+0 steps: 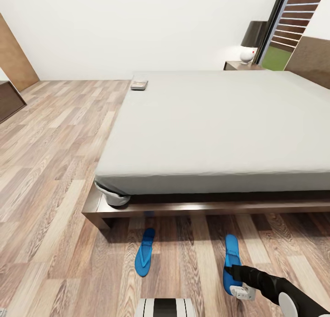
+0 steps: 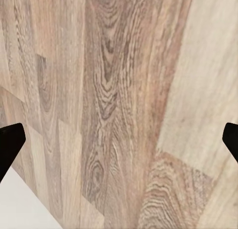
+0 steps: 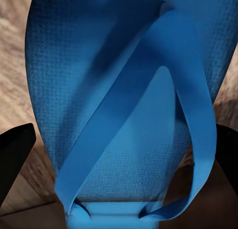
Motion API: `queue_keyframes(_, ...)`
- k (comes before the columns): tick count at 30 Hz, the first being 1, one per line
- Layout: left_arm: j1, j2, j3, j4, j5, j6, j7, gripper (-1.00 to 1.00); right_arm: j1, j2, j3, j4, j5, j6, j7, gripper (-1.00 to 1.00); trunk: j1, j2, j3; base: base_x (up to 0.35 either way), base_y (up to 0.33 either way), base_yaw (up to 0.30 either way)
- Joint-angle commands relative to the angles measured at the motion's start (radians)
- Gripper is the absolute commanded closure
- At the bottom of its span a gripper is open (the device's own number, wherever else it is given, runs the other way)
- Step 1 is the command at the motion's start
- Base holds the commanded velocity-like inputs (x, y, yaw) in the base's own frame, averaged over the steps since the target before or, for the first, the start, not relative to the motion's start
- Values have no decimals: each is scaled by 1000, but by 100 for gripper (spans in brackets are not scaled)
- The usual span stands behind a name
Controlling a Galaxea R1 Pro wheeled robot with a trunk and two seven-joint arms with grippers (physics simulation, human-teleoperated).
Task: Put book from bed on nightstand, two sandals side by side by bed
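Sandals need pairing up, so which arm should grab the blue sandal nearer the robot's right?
Right. The right gripper hangs open directly over that blue flip-flop sandal; the left gripper faces bare wood-plank floor.

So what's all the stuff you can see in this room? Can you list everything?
bed: one, light-grey mattress on a dark brown wooden frame, middle of the room
book: one, small and grey, on the far left corner of the mattress
sandals: two, bright blue, on the floor in front of the bed, apart from each other; left one, right one under the right gripper
nightstand: one, dark brown, beyond the bed's far corner
lamp: one, white round base with dark shade, on the nightstand
floor: brown wood planks
window: one, dark frame, far right
left gripper: open, over bare floor
right gripper: open, its fingers either side of the right sandal
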Motion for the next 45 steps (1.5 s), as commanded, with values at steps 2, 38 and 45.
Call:
queue_keyframes(2, 0, 0, -8, -2, 6, 5, 4, -100, -1, 0, 2, 0, 11, -1, -6, 100, 0, 0, -1, 0, 0, 0)
queue_keyframes(38, 2, 258, 4, 10, 210, -16, -734, -100, -1, 22, 2, 1, 11, 1, -2, 100, 0, 0, -1, 0, 53, 0)
queue_keyframes(45, 2, 260, 4, 10, 209, -17, -732, -100, -1, 23, 2, 1, 11, 1, -2, 100, 0, 0, -1, 0, 118, 0)
